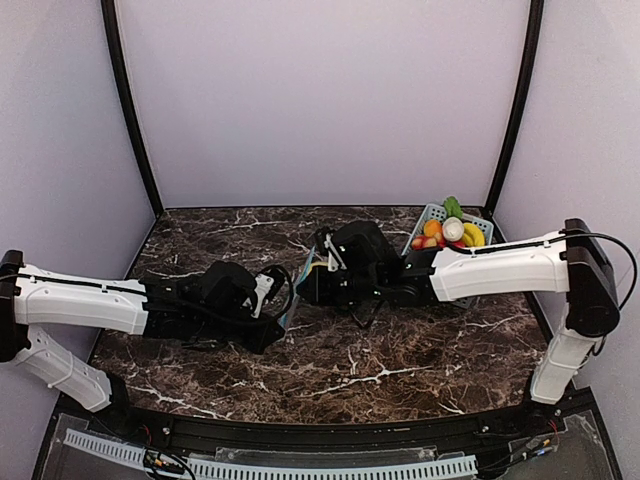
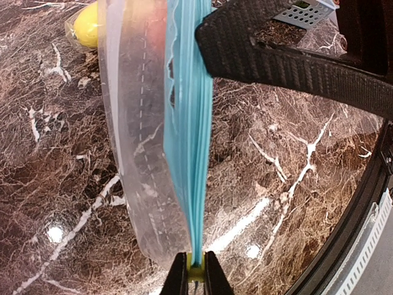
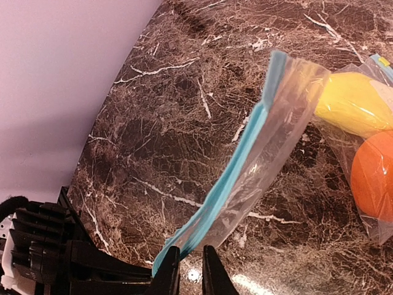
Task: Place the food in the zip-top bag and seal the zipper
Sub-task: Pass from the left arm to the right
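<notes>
Left gripper (image 2: 195,273) tight on teal-edged zip-top bag (image 2: 147,123).

- Left arm (image 1: 90,300) stretched inward; my left gripper (image 2: 195,273) pinched on the zip-top bag (image 2: 147,153) edge.
- Right arm (image 1: 500,268) stretched across; right gripper (image 3: 191,270) jaws narrow, grip unclear.

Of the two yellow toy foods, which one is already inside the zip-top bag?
The plump yellow oblong beside the orange ball; the other yellow piece lies in the basket.

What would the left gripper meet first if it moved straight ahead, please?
Following the zipper strip it pinches, the left gripper likely meets the finger of the right gripper crossing that strip; depth unclear.
</notes>
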